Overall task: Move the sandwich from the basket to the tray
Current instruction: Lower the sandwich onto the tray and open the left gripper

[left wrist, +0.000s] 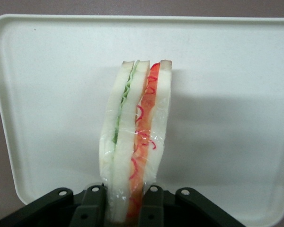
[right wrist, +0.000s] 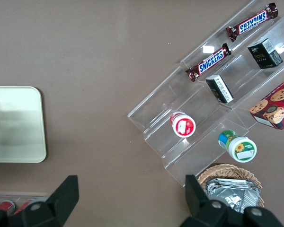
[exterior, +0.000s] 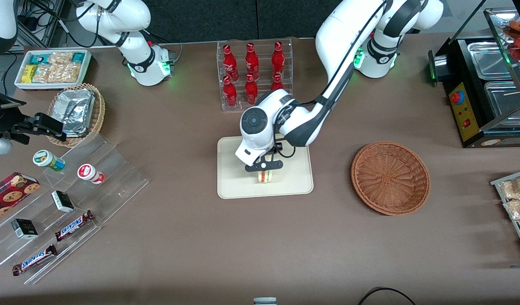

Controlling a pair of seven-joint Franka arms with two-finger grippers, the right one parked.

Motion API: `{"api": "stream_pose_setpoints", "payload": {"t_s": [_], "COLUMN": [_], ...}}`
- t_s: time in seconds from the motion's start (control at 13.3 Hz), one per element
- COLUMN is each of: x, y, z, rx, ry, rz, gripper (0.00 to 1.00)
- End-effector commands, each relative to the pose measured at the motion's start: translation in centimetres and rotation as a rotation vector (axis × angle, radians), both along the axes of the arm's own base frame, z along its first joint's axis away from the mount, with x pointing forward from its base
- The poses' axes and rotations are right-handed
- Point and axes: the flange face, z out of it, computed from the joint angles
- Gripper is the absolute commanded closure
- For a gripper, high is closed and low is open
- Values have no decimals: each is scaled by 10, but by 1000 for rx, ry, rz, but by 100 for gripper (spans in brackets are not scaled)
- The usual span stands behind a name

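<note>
The claw (exterior: 264, 167) hung over the middle of the tray (exterior: 230, 186), and its two fingers (left wrist: 92, 208) were closed against the bread sides of the sandwich (left wrist: 135, 142). The sandwich stood on its edge between them, over the tray surface; I could not tell if its lower edge already touched the tray. The basket (exterior: 390, 177) lay empty on the desk (exterior: 179, 245), toward the working arm's end.

The main risk, in my judgement, was at the release. The wedge was narrow and tall, so if the claw opened while the sandwich was above the surface, it could fall flat or slide toward the rim. The clear wrap looked smooth and could stick to one finger and pull the sandwich sideways when the arm lifted. Strong pressing could also squash the soft bread.
</note>
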Motion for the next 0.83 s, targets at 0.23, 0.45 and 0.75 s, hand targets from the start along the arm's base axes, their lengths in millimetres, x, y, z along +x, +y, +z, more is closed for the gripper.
{"api": "stream_pose_setpoints", "payload": {"t_s": [0.23, 0.45, 0.75], "x": [-10, -11, -9], "y": [-13, -14, -14], "z": [-18, -25, -25], "rx": [52, 56, 46], "ry": [-16, -12, -19], "rz": [-1, 3, 3], "gripper": [100, 82, 0]}}
